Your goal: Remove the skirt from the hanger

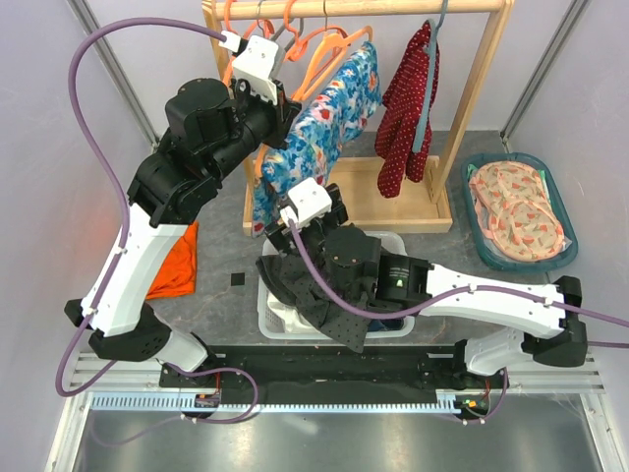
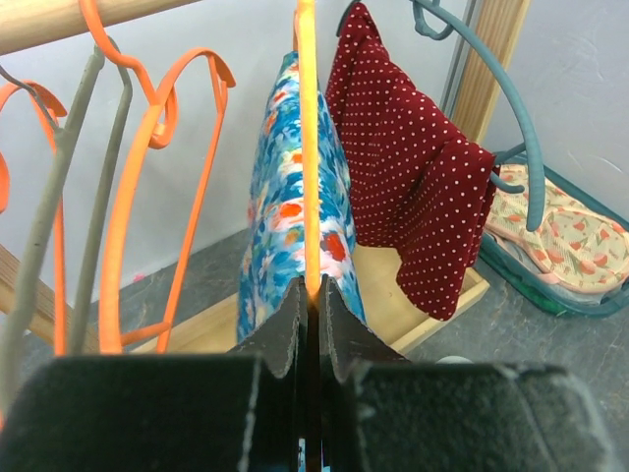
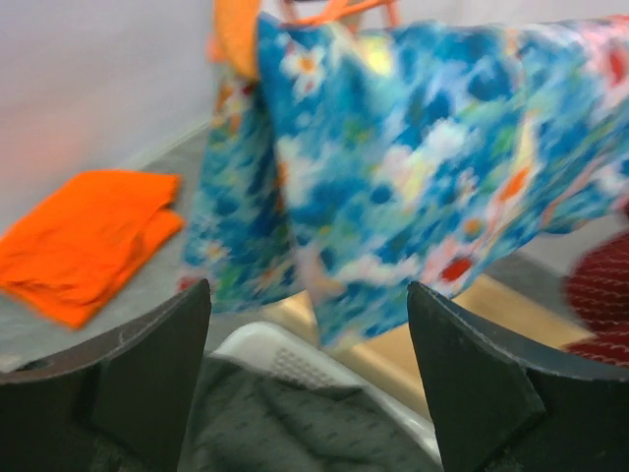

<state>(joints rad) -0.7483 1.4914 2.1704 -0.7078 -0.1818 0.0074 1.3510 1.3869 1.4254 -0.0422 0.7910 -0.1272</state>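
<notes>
Left jaws pinch hanger (image 2: pixel 309 147) bearing floral skirt (image 2: pixel 270 231).

The skirt (image 1: pixel 329 118) is matt printed cloth, its hanger (image 2: pixel 309 147) smooth plastic, the rail (image 1: pixel 393 7) bare wood.

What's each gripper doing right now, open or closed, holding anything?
Left gripper: closed on the orange hanger.
Right gripper: open, holding nothing, facing the skirt.
</notes>
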